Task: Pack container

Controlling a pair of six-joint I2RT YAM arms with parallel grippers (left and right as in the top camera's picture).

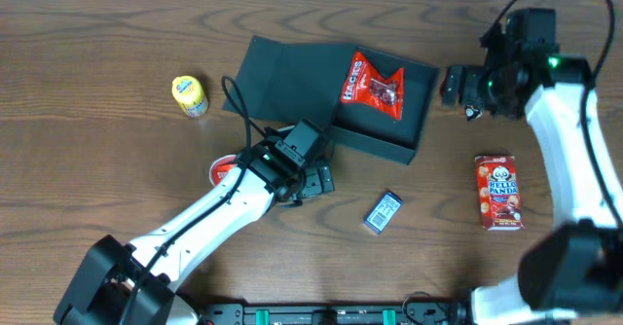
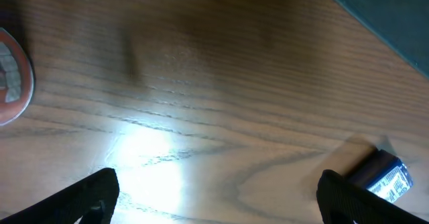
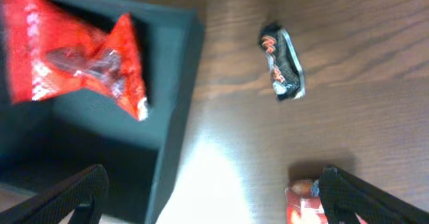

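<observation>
The dark square container (image 1: 384, 132) lies open at the table's middle, its lid flap (image 1: 282, 72) spread to the left. A red snack bag (image 1: 372, 85) lies inside it. My left gripper (image 1: 316, 179) is open and empty just in front of the container's near-left side; the left wrist view (image 2: 218, 204) shows bare wood between its fingers. My right gripper (image 1: 453, 84) is open and empty beside the container's right edge. The right wrist view (image 3: 214, 204) shows the container wall (image 3: 177, 110) and the red bag (image 3: 74, 56) to its left.
A yellow small jar (image 1: 190, 95) stands at the left. A red-and-white round can (image 1: 222, 169) sits partly under my left arm. A small dark wrapped bar (image 1: 383, 211) lies to the right of the container. A red Hello Panda box (image 1: 498, 191) lies at the right.
</observation>
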